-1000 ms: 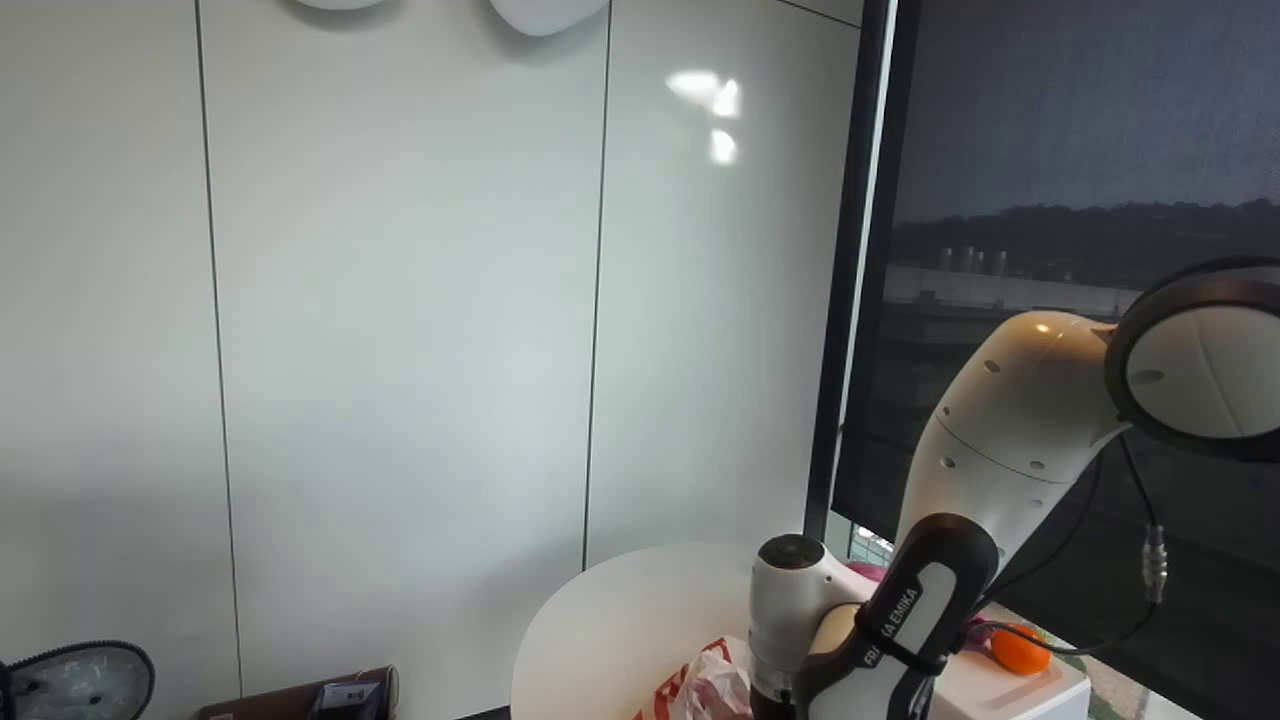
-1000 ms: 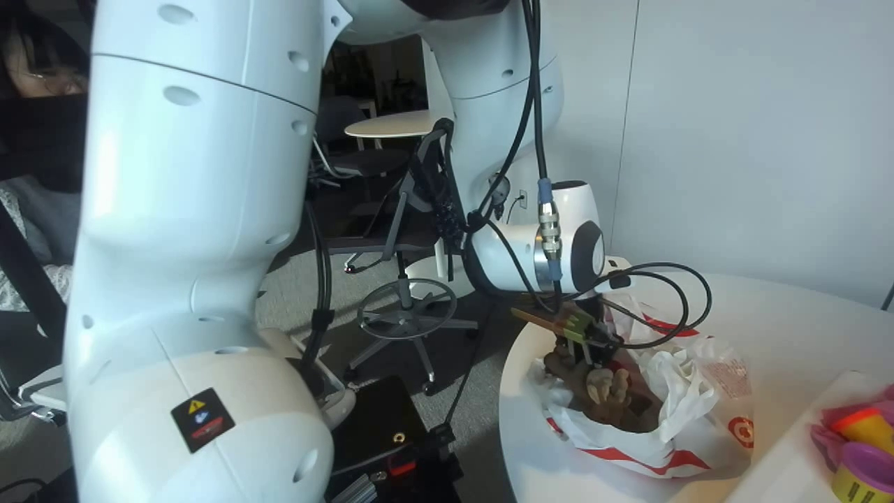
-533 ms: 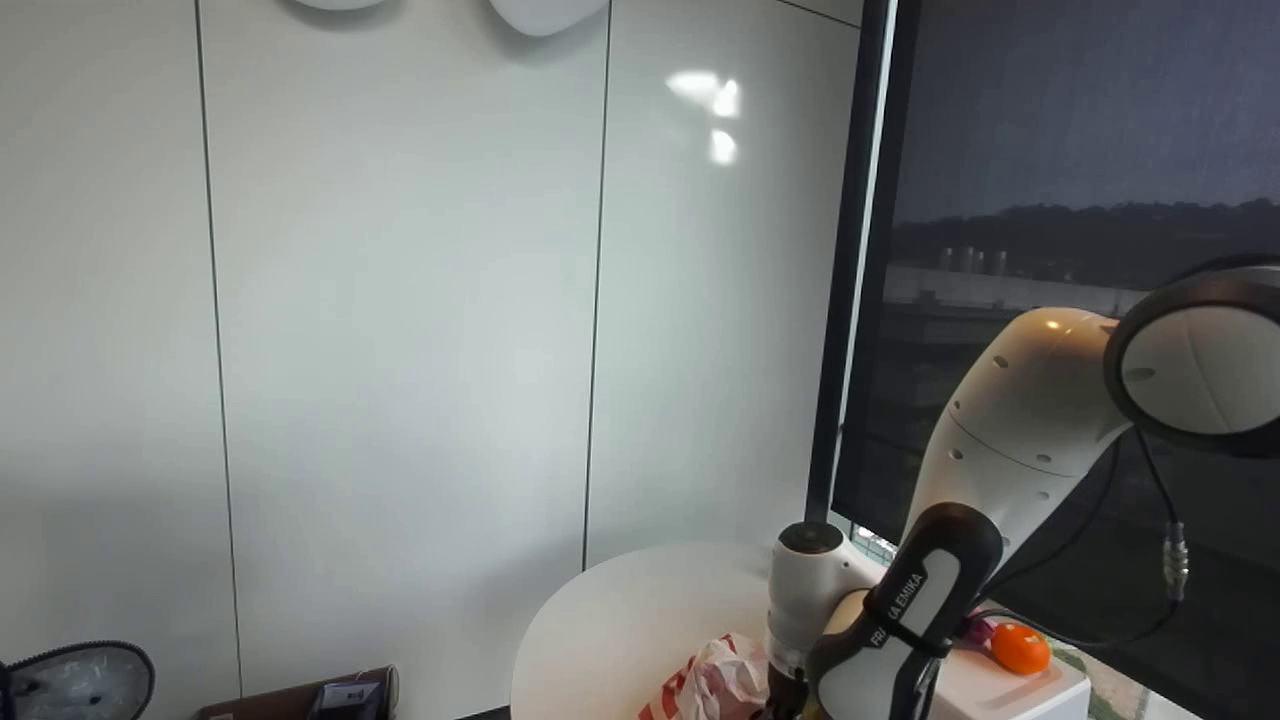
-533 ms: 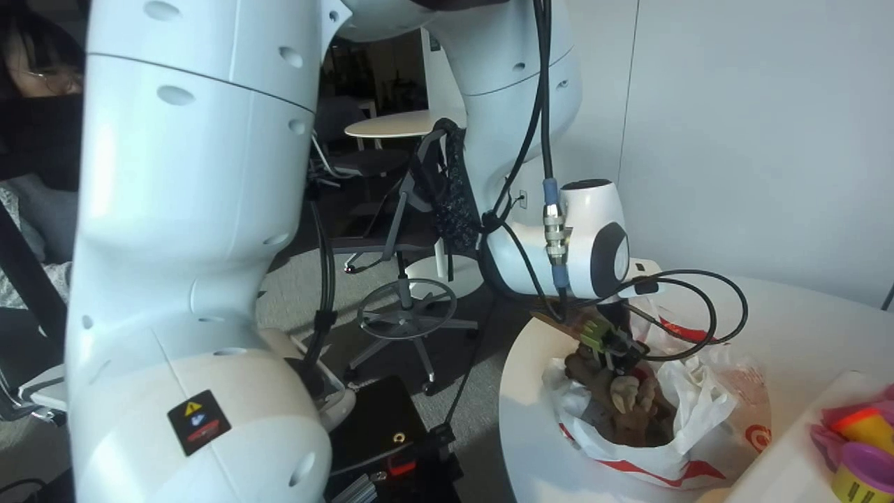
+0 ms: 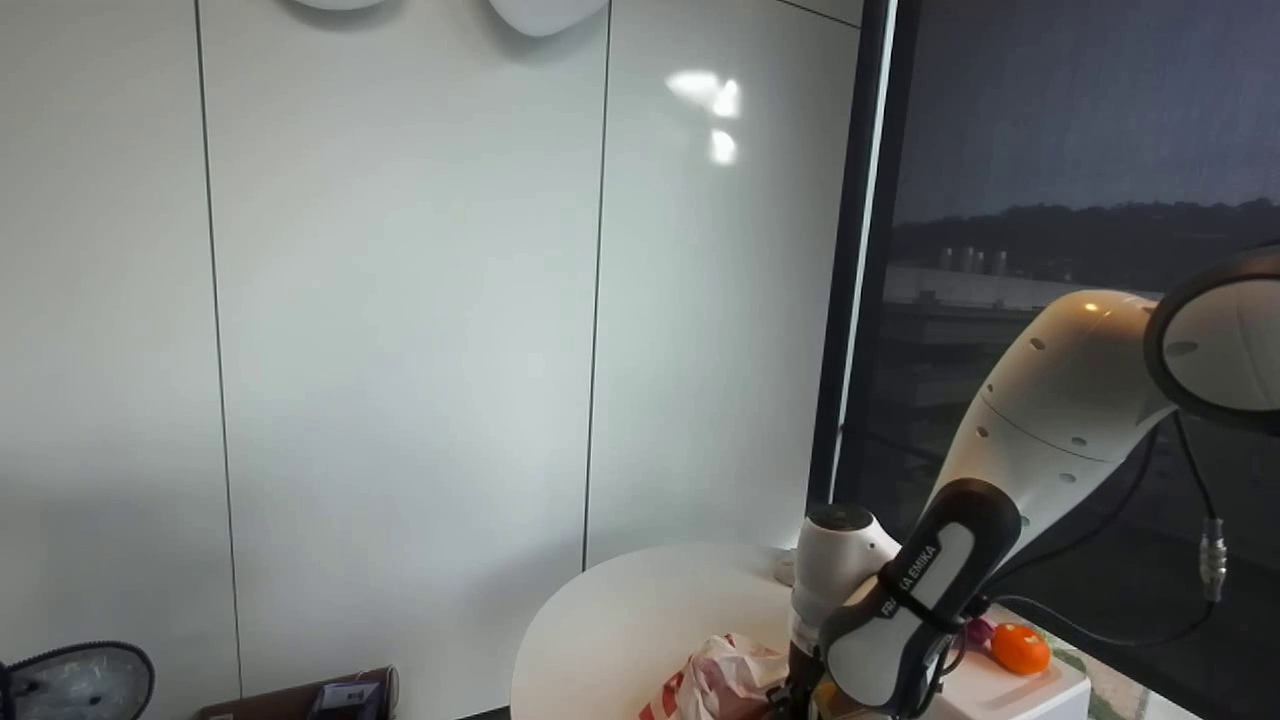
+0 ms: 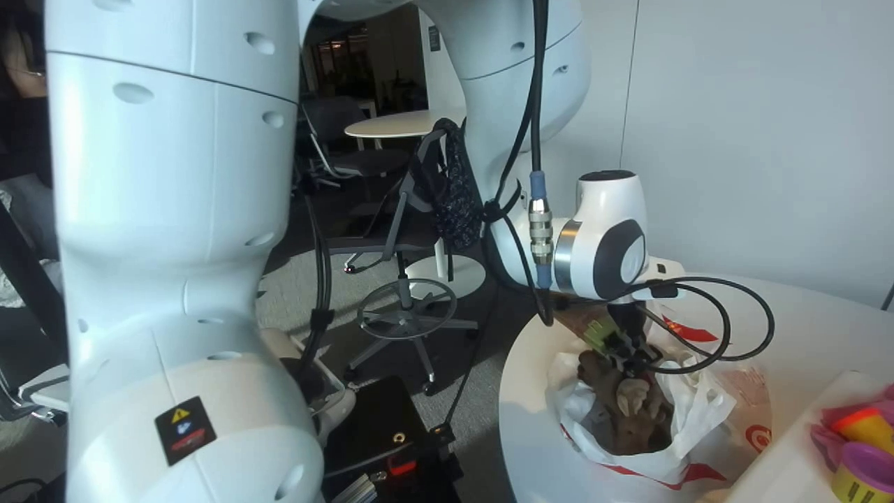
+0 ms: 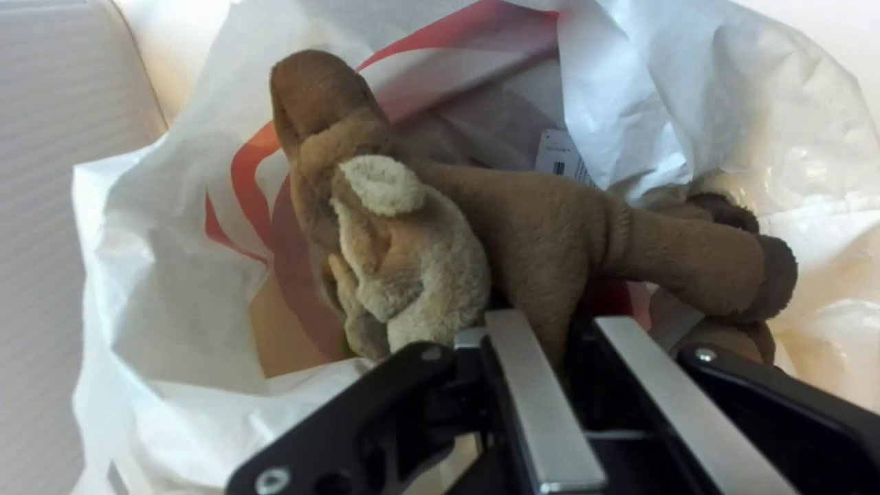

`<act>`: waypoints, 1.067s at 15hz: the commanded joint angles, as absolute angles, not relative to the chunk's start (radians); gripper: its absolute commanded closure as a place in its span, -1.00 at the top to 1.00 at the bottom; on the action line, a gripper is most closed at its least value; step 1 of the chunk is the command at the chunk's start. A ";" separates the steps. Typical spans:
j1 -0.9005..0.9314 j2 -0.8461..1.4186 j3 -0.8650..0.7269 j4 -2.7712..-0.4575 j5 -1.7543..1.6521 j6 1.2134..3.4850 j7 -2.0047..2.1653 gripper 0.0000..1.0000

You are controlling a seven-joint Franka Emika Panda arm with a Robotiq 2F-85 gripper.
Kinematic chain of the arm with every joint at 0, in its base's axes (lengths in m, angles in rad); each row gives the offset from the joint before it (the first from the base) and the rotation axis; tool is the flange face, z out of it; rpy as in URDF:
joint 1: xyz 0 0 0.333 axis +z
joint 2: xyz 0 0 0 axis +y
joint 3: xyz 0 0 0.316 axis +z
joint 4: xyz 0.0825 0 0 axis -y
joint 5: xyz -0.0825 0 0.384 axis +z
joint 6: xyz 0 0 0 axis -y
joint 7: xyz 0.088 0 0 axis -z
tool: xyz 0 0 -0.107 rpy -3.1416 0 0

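Note:
A brown plush toy with pale tan antler-like parts lies in the mouth of a white and red plastic bag in the wrist view. My gripper is shut on a fold of its brown body, one finger to each side; the fingertips sink partly out of sight in the plush. In an exterior view the gripper reaches down at the bag's back edge, with the toy just in front. Only the crumpled bag shows in an exterior view, the toy being hidden there.
The bag stands on a round white table. A white box is close by, with a purple-lidded tub on it. An orange round object sits on the box. Looped cables hang from the wrist.
The gripper has moved right in both exterior views and its jaws have closed further. The toy and bag have shifted right, the bag mostly in the first half second.

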State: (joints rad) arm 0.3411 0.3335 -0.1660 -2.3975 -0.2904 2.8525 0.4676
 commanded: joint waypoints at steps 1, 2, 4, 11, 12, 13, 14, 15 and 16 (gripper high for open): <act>0.307 0.261 -0.150 -2.449 -0.261 2.861 0.456 -0.62; 0.298 0.263 -0.145 -2.449 -0.252 2.864 0.456 -0.63; 0.276 0.295 -0.123 -2.430 -0.220 2.860 0.441 -0.62; 0.304 0.363 -0.117 -2.384 -0.184 2.962 0.463 -0.07; 0.310 0.358 -0.125 -2.389 -0.185 2.974 0.462 0.05; 0.317 0.343 -0.139 -2.399 -0.192 2.974 0.459 0.18; 0.331 0.332 -0.164 -2.406 -0.206 2.978 0.469 0.36; 0.340 0.313 -0.185 -2.418 -0.213 2.982 0.473 0.50; 0.336 0.296 -0.188 -2.426 -0.208 2.973 0.463 0.66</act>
